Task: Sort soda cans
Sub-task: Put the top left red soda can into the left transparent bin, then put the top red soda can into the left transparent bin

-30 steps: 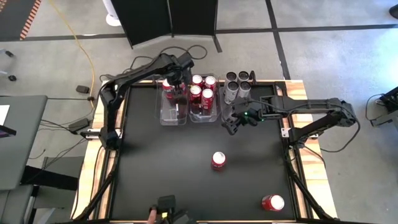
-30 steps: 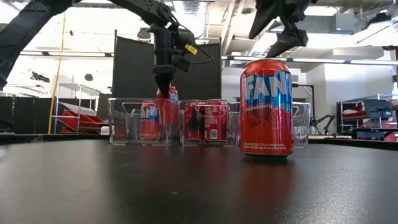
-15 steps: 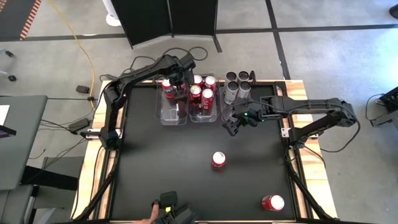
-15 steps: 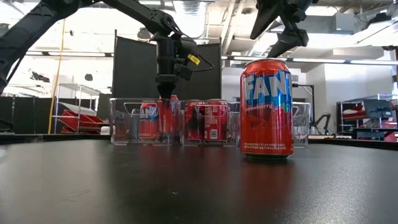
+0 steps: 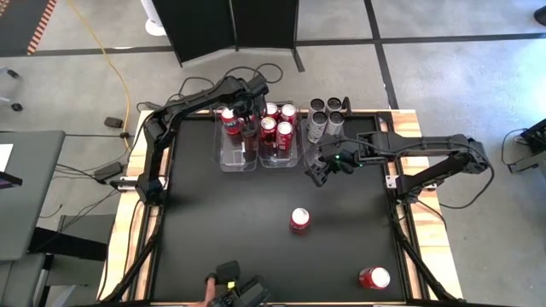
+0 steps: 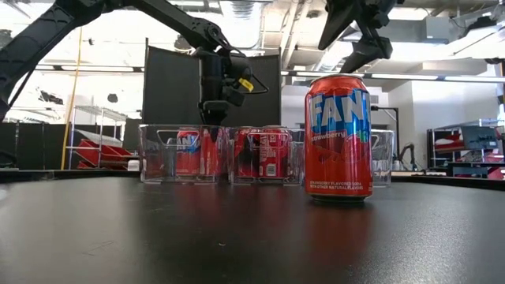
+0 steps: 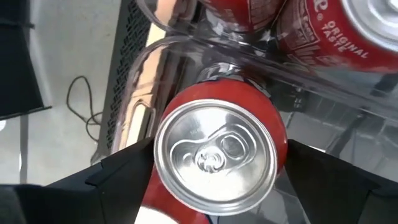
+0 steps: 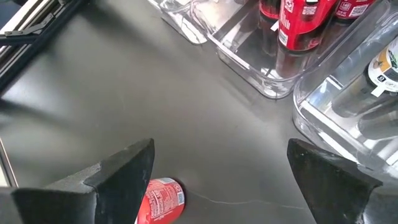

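My left gripper [image 5: 247,124] reaches down into the left clear bin [image 5: 237,158] and is opening around a red soda can [image 7: 214,155]. In the high view the gripper hides that can. A second red can [image 5: 229,119] stands beside it in the same bin. The middle bin [image 5: 278,159] holds several red cans [image 5: 277,128], and silver-grey cans [image 5: 328,115] stand in the right bin. One red can [image 5: 299,220] stands upright on the black table, large in the low view [image 6: 338,138]. Another red can [image 5: 374,278] sits near the right near corner. My right gripper [image 5: 320,170] hovers open above the table, near the bins. My left gripper comes from above, pointing down, and has the red can between its two fingers [image 7: 323,180]. They are beside the side wall just under the silver top [image 7: 280,140], on opposite sides. The can is upright, low inside the left bin; its base is hidden.
The three clear bins stand side by side at the far edge. The near half of the black table [image 5: 213,230] carries only the two loose cans. A person's hand with a dark device [image 5: 230,292] shows at the near edge. Cables lie on the floor beyond.
My left gripper has moved down with the red can, from above the left bin's rim into the bin, beside the can standing there. My right arm has kept still.
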